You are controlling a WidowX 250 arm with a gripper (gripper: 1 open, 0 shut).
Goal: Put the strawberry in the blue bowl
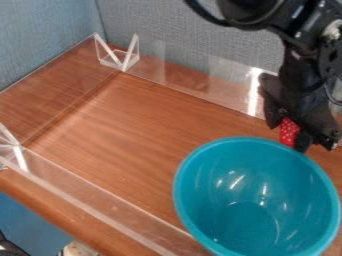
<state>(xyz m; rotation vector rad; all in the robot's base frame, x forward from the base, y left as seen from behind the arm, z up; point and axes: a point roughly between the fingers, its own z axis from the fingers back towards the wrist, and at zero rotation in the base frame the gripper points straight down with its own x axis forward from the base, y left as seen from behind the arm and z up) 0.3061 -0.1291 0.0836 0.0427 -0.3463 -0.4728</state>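
Observation:
The strawberry [290, 131] shows as a small red thing between the black fingers of my gripper [293, 130], which is shut on it and points steeply down. It hangs just above and behind the far rim of the blue bowl [257, 196], a large glossy teal bowl at the front right of the wooden table [120, 120]. The bowl's inside looks empty. The fingers hide part of the berry.
Low clear acrylic walls [187, 75] run along the table's back and front edges. Clear triangular brackets stand at the back left [120, 52] and front left [14, 150]. A grey-blue wall rises behind.

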